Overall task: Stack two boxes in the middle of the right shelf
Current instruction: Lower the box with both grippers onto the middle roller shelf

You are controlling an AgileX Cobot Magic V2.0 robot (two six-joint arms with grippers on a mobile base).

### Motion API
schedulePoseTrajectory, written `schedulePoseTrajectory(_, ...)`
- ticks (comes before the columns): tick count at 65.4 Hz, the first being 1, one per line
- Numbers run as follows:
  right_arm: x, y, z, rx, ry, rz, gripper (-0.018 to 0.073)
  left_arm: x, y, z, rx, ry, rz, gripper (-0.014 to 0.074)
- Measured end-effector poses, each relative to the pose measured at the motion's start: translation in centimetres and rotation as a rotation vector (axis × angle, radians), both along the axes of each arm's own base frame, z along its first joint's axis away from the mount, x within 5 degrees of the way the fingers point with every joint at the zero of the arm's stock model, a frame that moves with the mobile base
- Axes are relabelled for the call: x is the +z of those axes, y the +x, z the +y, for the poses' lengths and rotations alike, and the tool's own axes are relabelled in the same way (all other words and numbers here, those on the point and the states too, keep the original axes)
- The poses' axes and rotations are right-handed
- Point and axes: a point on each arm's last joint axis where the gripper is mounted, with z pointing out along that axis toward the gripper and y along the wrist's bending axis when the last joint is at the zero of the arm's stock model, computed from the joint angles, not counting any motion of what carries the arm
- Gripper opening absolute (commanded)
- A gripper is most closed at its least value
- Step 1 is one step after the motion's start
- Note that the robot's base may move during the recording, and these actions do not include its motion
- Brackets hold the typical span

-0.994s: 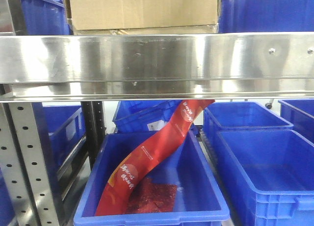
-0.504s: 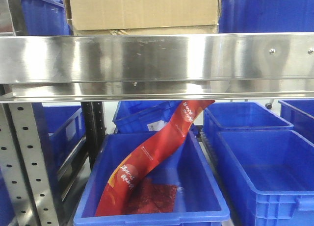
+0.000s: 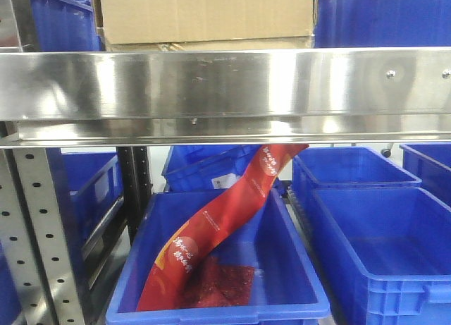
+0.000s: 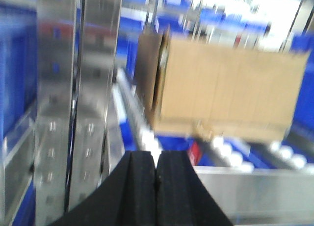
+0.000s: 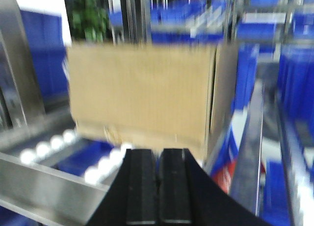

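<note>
A large brown cardboard box (image 3: 206, 13) sits on top of a flatter cardboard box (image 3: 211, 44) on the steel shelf, behind its shiny front rail (image 3: 225, 85). Both wrist views are blurred. In the left wrist view the stacked boxes (image 4: 225, 91) stand ahead and to the right on white rollers; my left gripper (image 4: 156, 172) is shut and empty, short of them. In the right wrist view the boxes (image 5: 142, 93) fill the middle; my right gripper (image 5: 158, 177) is shut and empty, just in front of their lower edge. Neither gripper shows in the front view.
Blue plastic bins (image 3: 56, 18) flank the boxes on the shelf. Below, a blue bin (image 3: 218, 268) holds a red packet (image 3: 218, 219), with more blue bins (image 3: 384, 233) to the right. A perforated steel upright (image 3: 39, 233) stands at the left, also in the left wrist view (image 4: 73, 103).
</note>
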Motion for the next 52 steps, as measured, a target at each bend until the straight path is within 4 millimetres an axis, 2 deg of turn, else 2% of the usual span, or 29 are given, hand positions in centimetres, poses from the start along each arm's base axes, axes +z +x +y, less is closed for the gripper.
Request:
schedulePoseTrajectory(12,1.0,-1.6,-0.5,0.002,0.023,-0.075,-0.0162,0.6,-1.5,0.2,0.000,-0.013,-0.079,-0.0094)
schedulePoseTrajectory(33,0.9,-2.3,-0.8,-0.013,0.007,-0.061,-0.0162,0.6,-1.8,0.3,0.000,-0.015,-0.092,-0.0094)
schedulePoseTrajectory(45,-1.0,-4.0,-2.6,-0.147,-0.091,-0.001,-0.0162,0.6,-1.8,0.3,0.000,-0.015,-0.092,-0.0094)
schedulePoseTrajectory(52,-3.8,-4.4,-3.8,-0.277,-0.081,0.002,-0.0162,0.6,-1.8,0.3,0.000,-0.015,-0.092,-0.0094)
